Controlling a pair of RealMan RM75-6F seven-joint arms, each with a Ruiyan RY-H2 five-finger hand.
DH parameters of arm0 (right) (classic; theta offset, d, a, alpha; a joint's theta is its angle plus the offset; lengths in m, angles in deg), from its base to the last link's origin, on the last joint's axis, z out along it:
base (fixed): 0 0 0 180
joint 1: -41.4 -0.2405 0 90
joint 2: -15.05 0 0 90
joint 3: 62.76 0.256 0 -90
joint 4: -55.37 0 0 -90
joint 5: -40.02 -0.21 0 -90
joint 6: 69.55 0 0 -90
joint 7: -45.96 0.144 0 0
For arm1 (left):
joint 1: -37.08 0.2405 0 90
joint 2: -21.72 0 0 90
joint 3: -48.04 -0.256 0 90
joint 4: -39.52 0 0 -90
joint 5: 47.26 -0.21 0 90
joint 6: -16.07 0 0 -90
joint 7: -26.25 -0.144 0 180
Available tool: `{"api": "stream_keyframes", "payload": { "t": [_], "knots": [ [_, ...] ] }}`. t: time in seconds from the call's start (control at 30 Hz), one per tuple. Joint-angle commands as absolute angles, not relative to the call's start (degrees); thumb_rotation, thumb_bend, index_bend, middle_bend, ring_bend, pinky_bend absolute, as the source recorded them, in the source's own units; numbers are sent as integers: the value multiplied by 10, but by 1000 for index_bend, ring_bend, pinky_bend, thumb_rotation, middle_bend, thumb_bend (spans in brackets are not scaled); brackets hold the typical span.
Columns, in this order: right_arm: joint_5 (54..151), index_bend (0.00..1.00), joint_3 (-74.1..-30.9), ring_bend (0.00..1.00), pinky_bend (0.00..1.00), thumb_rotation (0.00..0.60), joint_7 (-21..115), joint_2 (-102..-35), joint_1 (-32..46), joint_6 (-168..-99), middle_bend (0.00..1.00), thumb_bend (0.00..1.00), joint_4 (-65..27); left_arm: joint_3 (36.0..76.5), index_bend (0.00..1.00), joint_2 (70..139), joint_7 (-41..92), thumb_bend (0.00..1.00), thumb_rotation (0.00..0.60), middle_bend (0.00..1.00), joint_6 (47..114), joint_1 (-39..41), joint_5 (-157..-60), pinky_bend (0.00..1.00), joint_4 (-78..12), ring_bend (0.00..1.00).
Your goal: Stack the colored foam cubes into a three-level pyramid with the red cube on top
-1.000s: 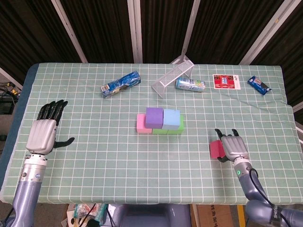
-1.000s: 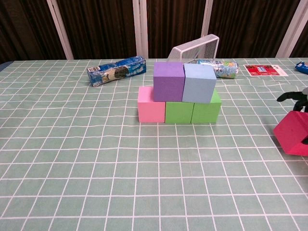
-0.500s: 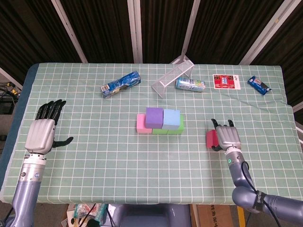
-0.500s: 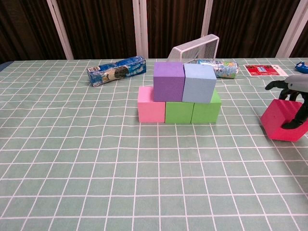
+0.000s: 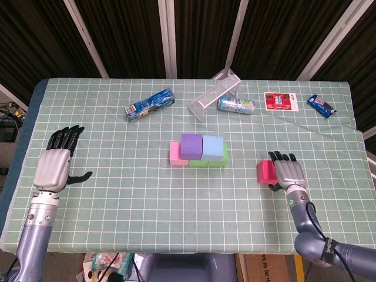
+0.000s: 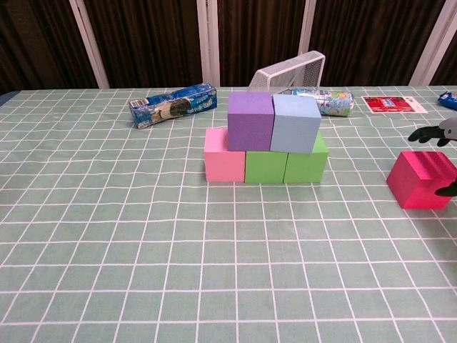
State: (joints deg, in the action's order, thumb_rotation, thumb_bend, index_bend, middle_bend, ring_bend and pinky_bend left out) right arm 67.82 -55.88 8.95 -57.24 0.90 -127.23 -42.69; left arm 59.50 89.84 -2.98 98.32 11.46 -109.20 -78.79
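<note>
A green checked tablecloth (image 6: 143, 271) covers the table. At centre stand a pink cube (image 6: 224, 155) and two green cubes (image 6: 265, 166) (image 6: 307, 163) in a row, with a purple cube (image 6: 250, 120) and a light blue cube (image 6: 295, 123) on top. At the right edge a red cube (image 6: 421, 180) sits on the cloth, dark fingertips (image 6: 423, 133) of the right hand (image 6: 444, 133) at its far and right sides. Far behind lie a blue packet (image 6: 173, 104), a tipped wire basket (image 6: 291, 71), a can (image 6: 323, 101) and a red card (image 6: 394, 104)

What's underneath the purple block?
The purple cube rests on the pink cube and a green cube. Anything behind that row is hidden.
</note>
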Motion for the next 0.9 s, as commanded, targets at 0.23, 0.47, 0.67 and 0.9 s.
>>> {"api": "stream_keyframes", "payload": {
  "t": [0.23,0.47,0.67,0.9],
  "knots": [
    [720,0,-560,153,0,600,129,-572,18,-1268,177,289,-409,594,0,899,-30,120,600,37,980,115,-1093,27,-789,27],
    [727,21,-566,310,11,600,139,-591,16,-1258,430,291,-376,598,0,896,-29,120,600,37,984,117,-1094,27,-793,27],
    [768,67,-555,367,40,600,172,-596,25,-1274,514,303,-363,599,0,894,-27,120,600,37,982,118,-1092,27,-792,27],
    [777,67,-518,374,40,600,170,-524,12,-1289,531,303,-428,602,0,890,-21,120,600,37,981,119,-1091,27,-794,27]
  ]
}}
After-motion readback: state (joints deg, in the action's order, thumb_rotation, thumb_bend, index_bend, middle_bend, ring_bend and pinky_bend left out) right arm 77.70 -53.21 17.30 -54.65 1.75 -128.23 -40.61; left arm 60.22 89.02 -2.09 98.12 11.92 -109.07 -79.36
